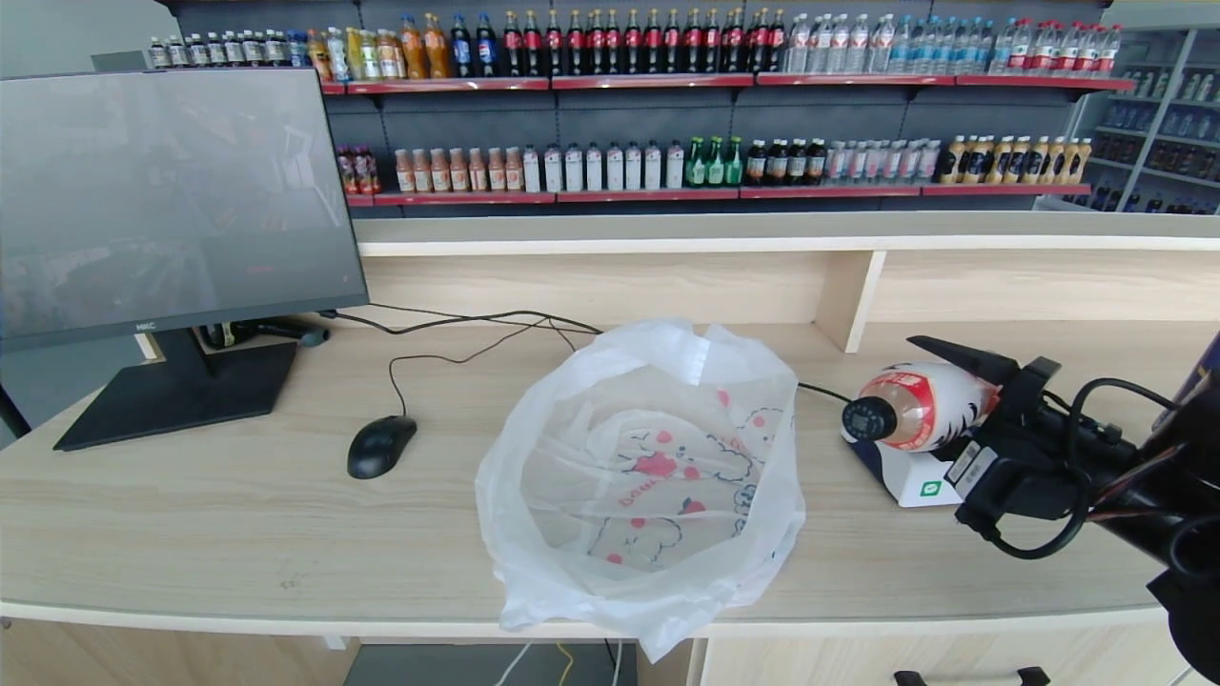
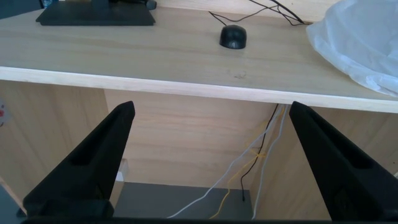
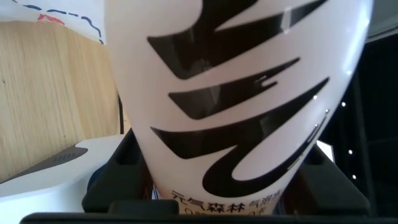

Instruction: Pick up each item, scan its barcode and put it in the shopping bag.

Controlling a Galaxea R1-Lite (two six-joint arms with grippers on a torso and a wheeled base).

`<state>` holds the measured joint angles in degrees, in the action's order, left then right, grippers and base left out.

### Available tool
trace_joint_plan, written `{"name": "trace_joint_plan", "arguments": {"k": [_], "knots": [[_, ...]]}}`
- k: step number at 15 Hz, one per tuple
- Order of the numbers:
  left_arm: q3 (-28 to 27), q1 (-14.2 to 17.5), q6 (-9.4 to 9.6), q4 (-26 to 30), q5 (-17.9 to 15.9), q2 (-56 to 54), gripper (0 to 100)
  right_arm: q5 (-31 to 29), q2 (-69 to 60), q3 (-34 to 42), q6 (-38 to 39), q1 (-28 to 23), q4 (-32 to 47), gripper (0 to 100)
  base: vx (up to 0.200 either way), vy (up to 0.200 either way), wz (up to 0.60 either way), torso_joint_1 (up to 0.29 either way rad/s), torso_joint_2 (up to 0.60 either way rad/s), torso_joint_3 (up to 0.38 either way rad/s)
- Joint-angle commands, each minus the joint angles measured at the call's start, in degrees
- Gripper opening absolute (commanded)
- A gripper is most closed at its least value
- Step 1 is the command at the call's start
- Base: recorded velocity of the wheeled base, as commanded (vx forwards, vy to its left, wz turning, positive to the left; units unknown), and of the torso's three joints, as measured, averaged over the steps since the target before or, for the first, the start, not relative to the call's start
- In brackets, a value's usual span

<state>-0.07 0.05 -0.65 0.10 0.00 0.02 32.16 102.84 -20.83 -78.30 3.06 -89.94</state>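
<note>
The worktop (image 1: 238,519) is showing pale, matt wood grain. The shopping bag (image 1: 648,476) is looking like thin, crinkled, translucent plastic, glinting softly. The bottle (image 1: 920,405) is wearing a smooth, glossy plastic sleeve. The mouse (image 1: 379,446) is showing smooth black plastic.

Shop checkout: drink-bottle shelves (image 1: 648,84) behind wooden counter (image 1: 238,519), monitor (image 1: 172,200)
</note>
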Motion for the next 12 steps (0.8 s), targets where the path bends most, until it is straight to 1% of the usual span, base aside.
{"name": "trace_joint_plan", "arguments": {"k": [1,12], "knots": [[0.1,0.0,0.03,0.0,0.0,0.0,100,0.0,0.4,0.1,0.0,-0.1,-0.1,0,0.000,0.000,0.00,0.000,0.00,0.000],[0.1,0.0,0.03,-0.1,0.0,0.0,100,0.0,1.2,0.1,0.0,0.0,-0.1,0,0.000,0.000,0.00,0.000,0.00,0.000]]}}
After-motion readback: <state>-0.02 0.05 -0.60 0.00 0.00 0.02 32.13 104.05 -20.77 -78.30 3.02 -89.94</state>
